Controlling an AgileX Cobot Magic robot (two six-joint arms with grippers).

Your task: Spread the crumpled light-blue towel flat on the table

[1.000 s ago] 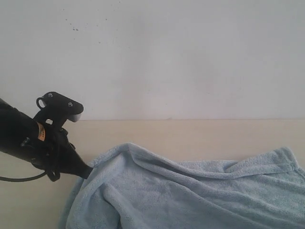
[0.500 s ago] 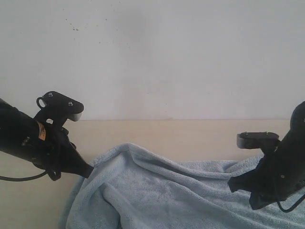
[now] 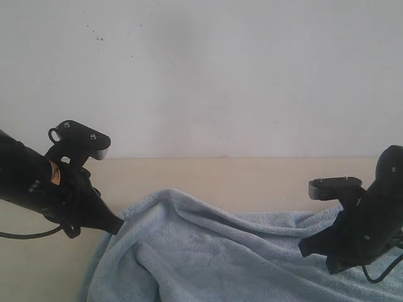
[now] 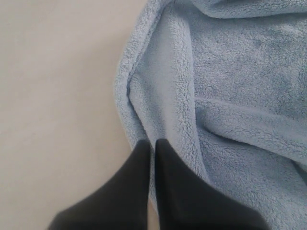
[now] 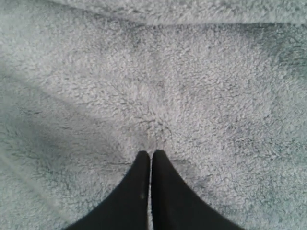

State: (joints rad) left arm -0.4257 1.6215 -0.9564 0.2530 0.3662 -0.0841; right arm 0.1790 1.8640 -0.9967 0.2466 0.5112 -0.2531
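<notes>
The pale blue towel (image 3: 239, 258) lies rumpled over the beige table (image 3: 252, 176), with a raised fold running across it. My left gripper (image 3: 116, 225) is at the towel's left edge. In the left wrist view its black fingers (image 4: 165, 158) are shut on the folded hem of the towel (image 4: 225, 96). My right gripper (image 3: 306, 246) comes in low over the right part of the cloth. In the right wrist view its fingers (image 5: 160, 165) are shut, with their tips pressed into the pile of the towel (image 5: 158, 81), where small creases run together. The white tag is out of view.
A white wall (image 3: 208, 75) rises behind the table's far edge. Bare tabletop (image 4: 53, 96) lies to the left of the towel and behind it. A black cable (image 3: 28, 236) hangs under the left arm.
The right arm came into view from the right and has edged slightly left over the towel. The left arm and the visible towel folds have stayed put.
</notes>
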